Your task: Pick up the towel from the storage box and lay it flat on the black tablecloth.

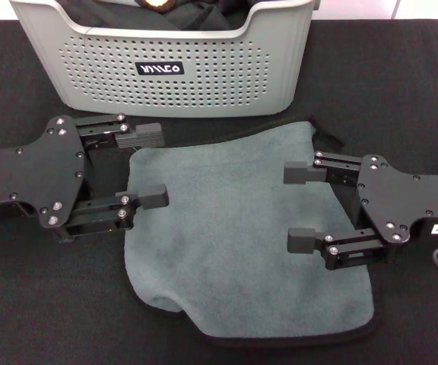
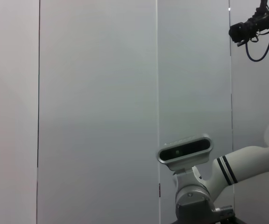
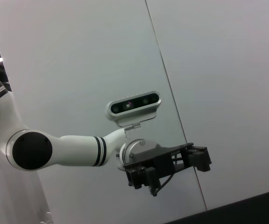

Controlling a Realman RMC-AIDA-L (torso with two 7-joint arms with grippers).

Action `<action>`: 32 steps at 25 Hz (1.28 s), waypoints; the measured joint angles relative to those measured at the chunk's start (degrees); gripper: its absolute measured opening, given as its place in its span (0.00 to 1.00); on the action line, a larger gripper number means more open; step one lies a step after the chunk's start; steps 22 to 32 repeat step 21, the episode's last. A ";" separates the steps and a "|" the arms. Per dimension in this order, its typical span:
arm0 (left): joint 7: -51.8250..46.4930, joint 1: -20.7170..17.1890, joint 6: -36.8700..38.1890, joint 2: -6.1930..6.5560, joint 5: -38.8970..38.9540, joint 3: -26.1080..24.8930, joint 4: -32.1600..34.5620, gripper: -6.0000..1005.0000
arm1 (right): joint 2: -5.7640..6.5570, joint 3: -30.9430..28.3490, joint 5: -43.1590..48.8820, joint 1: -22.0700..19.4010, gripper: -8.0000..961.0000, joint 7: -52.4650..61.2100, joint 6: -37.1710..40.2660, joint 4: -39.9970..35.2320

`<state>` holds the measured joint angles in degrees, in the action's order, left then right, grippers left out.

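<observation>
The towel [image 1: 242, 228] lies spread gray face up on the black tablecloth [image 1: 44, 304], in front of the storage box [image 1: 204, 76]. Its black border shows along the near edge. My left gripper [image 1: 149, 167] is open and empty at the towel's left edge. My right gripper [image 1: 301, 207] is open and empty over the towel's right side. The right wrist view shows my left gripper [image 3: 197, 158] from afar.
The storage box holds a black fabric bundle [image 1: 128, 11] with an orange-yellow patch [image 1: 156, 4]. The wrist views show only a white wall and the opposite arm with its wrist camera [image 2: 185, 150].
</observation>
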<state>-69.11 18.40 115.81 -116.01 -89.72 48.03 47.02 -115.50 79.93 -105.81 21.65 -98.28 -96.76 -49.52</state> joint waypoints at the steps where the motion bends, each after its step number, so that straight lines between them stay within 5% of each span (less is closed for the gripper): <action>1: -0.04 -0.07 0.01 0.00 -0.03 0.00 -0.04 0.61 | 0.01 -0.02 0.01 0.02 0.92 -0.05 -0.01 0.00; 32: -0.44 -0.31 0.11 -0.34 -0.66 0.05 -1.19 0.61 | -0.13 0.29 -0.27 -0.30 0.92 -0.51 -0.23 0.66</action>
